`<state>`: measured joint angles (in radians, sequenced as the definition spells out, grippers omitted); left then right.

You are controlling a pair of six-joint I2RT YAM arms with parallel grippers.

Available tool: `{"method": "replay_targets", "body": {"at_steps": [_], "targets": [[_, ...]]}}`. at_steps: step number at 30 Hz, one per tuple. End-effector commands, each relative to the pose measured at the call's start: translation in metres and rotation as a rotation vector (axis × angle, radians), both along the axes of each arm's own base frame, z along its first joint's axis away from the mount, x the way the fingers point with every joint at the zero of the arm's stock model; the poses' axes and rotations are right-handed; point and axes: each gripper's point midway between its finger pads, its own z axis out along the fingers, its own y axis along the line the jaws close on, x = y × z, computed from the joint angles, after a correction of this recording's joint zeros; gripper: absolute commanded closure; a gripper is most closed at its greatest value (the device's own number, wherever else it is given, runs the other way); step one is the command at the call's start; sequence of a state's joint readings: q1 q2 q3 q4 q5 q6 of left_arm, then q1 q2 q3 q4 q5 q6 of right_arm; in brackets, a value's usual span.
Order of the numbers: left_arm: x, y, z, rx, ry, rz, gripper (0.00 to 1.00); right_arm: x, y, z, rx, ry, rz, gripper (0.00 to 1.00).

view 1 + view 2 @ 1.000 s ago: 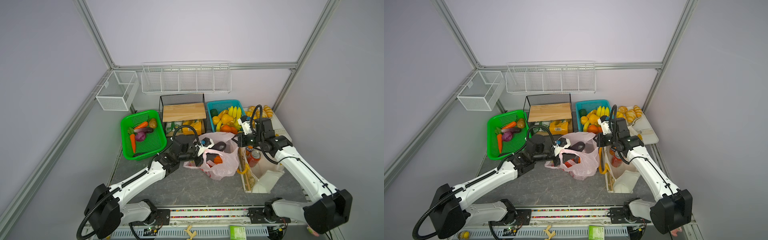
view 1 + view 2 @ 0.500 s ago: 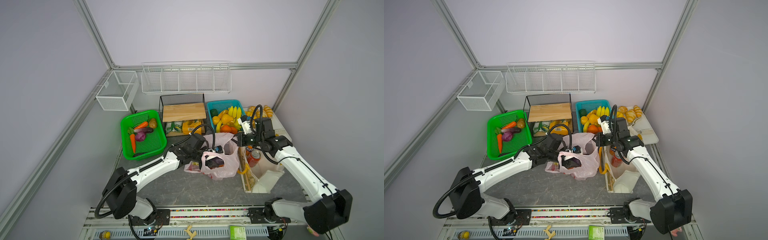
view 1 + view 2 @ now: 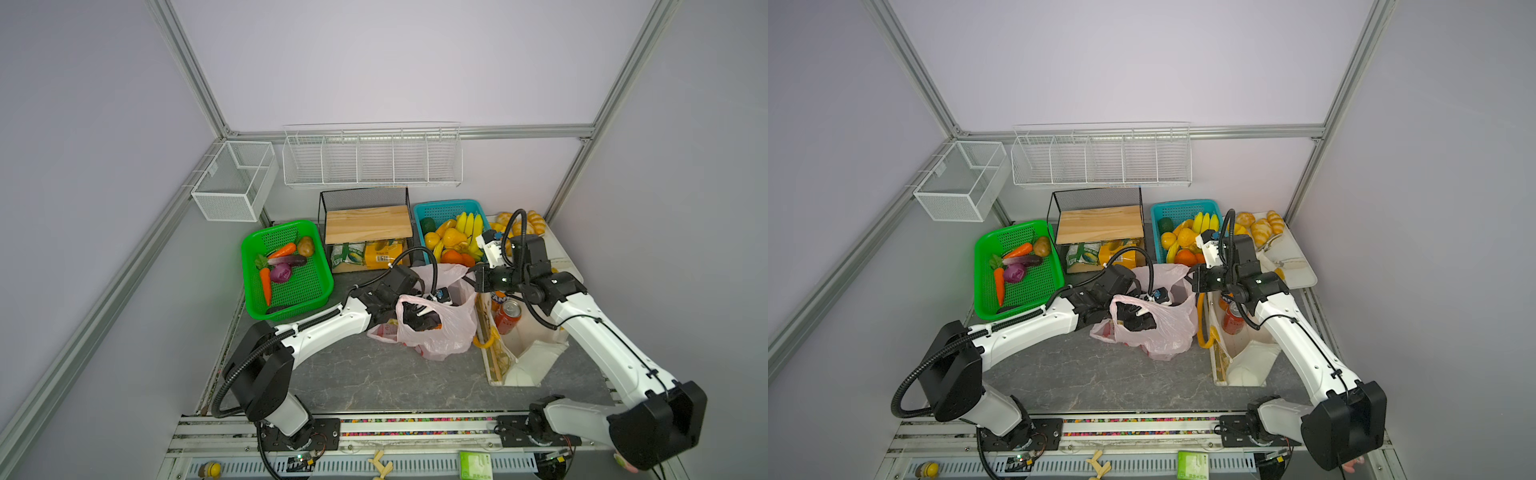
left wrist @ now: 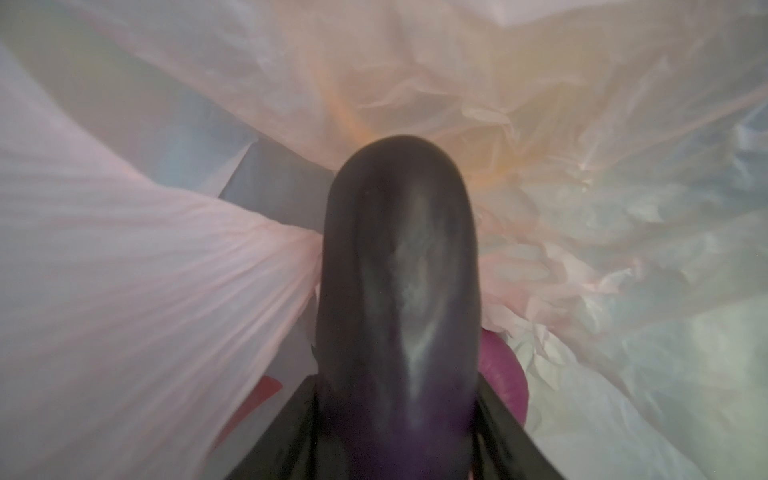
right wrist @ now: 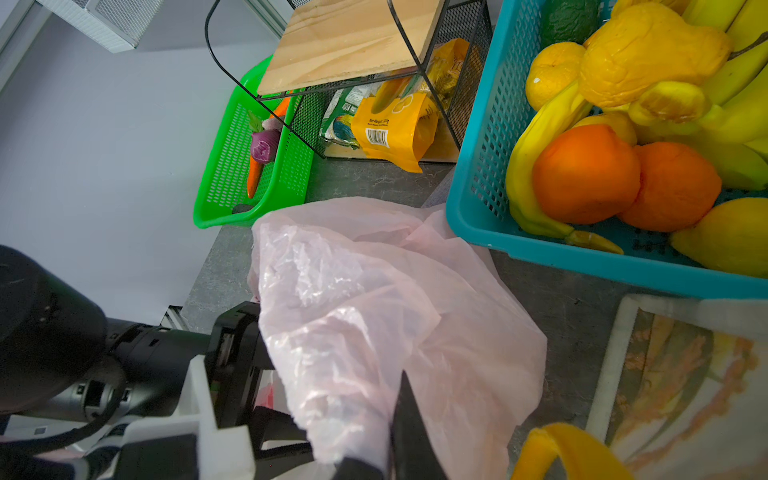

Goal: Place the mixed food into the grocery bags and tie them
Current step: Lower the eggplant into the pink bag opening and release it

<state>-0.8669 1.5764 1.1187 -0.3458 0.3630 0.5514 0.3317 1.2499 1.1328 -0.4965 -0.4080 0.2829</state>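
In tote point(image 3: 536, 357): Fanta can point(image 3: 496, 296). Right claw point(image 3: 478, 280) pinching pink bag point(image 3: 449, 332); left claw point(image 3: 417, 318) unclear.

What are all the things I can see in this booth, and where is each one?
pink bag: one, translucent pink, table centre
eggplant: one, dark purple, inside pink bag
canvas tote: one, cream with yellow handles, right of pink bag
soda cans: two, red and orange, in canvas tote
green basket: one, green, back left
toy vegetables: at least five, orange, purple, brown, in green basket
teal basket: one, teal, back right
fruit: heap, yellow and orange, in teal basket
wire rack: one, black, wooden board on top, between both plastic baskets
wire baskets: two, white, on walls
pastries: several, golden, far right corner
left gripper: one, black, inside pink bag, eggplant between its fingers
right gripper: one, black, shut on pink bag's edge
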Motion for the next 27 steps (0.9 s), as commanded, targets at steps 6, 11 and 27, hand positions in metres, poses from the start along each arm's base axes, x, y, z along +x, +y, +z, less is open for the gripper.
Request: {"method": "replay_targets", "body": {"at_steps": [6,11,27], "targets": [[-0.014,-0.002,0.026,-0.110,-0.029,-0.046,0.28,0.000,-0.004,-0.008,-0.039,-0.013,-0.003,0.92],[-0.013,0.008,0.050,-0.153,-0.099,-0.007,0.29,0.001,-0.006,-0.010,-0.055,-0.014,-0.007,0.92],[0.051,0.094,0.066,-0.173,-0.460,0.559,0.25,0.004,0.001,-0.006,-0.030,-0.018,0.018,0.92]]}}
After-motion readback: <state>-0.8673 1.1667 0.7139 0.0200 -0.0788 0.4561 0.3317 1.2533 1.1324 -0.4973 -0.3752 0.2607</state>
